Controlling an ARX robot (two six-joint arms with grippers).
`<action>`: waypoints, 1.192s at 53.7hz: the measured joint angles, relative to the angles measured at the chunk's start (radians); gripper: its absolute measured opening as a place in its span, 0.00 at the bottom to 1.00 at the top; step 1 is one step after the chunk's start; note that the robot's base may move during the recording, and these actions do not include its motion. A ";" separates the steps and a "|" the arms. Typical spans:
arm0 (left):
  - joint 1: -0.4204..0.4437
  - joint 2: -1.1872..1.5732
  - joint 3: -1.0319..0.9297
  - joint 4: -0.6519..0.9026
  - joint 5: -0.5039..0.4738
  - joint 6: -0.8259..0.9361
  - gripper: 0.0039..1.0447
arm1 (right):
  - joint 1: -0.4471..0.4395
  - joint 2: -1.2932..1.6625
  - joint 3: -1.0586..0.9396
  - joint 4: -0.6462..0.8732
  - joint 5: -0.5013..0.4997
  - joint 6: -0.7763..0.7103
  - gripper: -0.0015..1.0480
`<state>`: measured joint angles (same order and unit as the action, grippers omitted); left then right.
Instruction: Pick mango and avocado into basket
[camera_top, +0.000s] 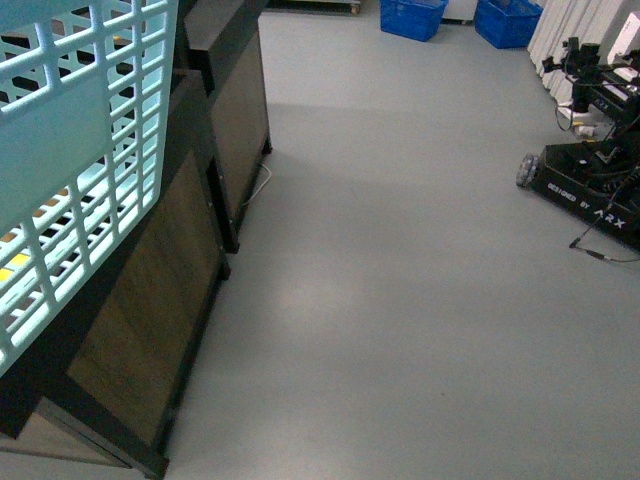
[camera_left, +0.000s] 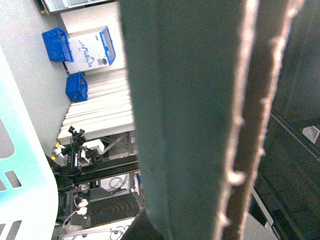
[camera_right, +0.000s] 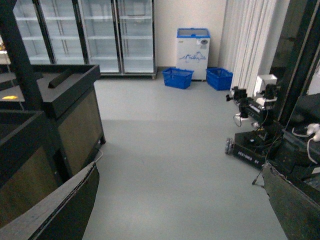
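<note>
The turquoise slotted basket (camera_top: 75, 150) hangs close to the front camera at the upper left. Its wall also shows in the left wrist view (camera_left: 20, 175). My left gripper (camera_left: 235, 165) is shut on the basket; its grey handle (camera_left: 170, 115) and a frayed dark finger (camera_left: 257, 125) fill that view. My right gripper (camera_right: 177, 210) is open and empty above bare grey floor, with one finger (camera_right: 60, 205) at each side. The mango and the avocado are out of view. Only small yellow and orange patches show through the basket's slots, too small to name.
Dark wood-panelled display stands (camera_top: 190, 240) run along the left, also in the right wrist view (camera_right: 65, 100). Another ARX robot base (camera_top: 590, 190) with cables stands at the right. Blue crates (camera_top: 412, 17), a small freezer (camera_right: 192, 47) and glass-door fridges (camera_right: 100, 30) line the far wall.
</note>
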<state>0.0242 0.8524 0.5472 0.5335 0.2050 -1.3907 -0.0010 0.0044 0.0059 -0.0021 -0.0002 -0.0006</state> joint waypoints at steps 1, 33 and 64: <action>0.000 0.000 0.000 0.000 0.000 0.000 0.07 | 0.000 0.000 0.000 0.000 0.000 0.000 0.93; 0.000 0.000 -0.002 0.000 -0.001 0.002 0.07 | 0.000 0.000 0.000 0.000 -0.001 0.000 0.93; 0.000 0.002 -0.002 -0.001 0.000 0.000 0.07 | 0.000 0.000 0.000 0.000 -0.001 0.000 0.93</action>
<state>0.0246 0.8547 0.5457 0.5323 0.2050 -1.3903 -0.0010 0.0044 0.0059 -0.0021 -0.0010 -0.0006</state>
